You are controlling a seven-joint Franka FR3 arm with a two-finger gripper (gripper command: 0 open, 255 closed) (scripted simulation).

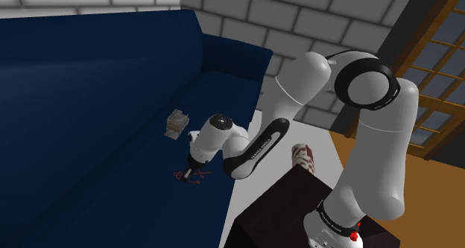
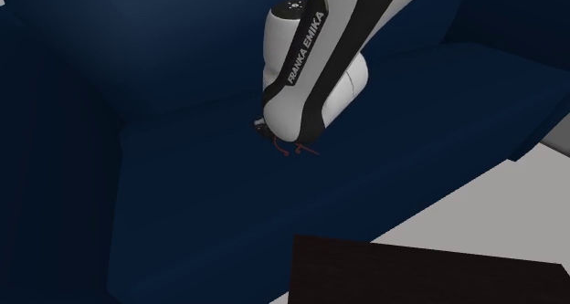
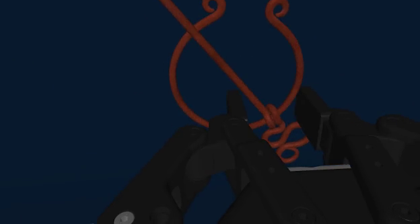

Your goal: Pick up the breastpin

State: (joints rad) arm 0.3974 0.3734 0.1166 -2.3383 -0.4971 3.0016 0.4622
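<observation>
The breastpin (image 3: pixel 232 72) is a red-orange wire loop with two curled ends, a straight pin crossing it and a small coil at its base. In the wrist view the pin's far end is cut off by the picture's edge, and the lowest curls of the coil are partly hidden by the black body of the gripper (image 3: pixel 272 109). The coil sits between the two fingers (image 3: pixel 311 112), which stand moderately apart. One tip is just beside the pin wire, and a clear gap separates the other tip from the coil. Nothing is clasped.

In the shoulder view the breastpin (image 1: pixel 190 177) is a small red tangle whose shape is hard to make out. It lies flat on the seat of a dark blue sofa (image 1: pixel 89 97), directly under the lowered gripper (image 1: pixel 194 167). In the second exterior view the white-and-black arm (image 2: pixel 306 69) covers most of the hand, and a few red strands of the breastpin (image 2: pixel 294 150) show beneath it.

Farther back on the seat lies a small pale object (image 1: pixel 176 124), well apart from the pin.
</observation>
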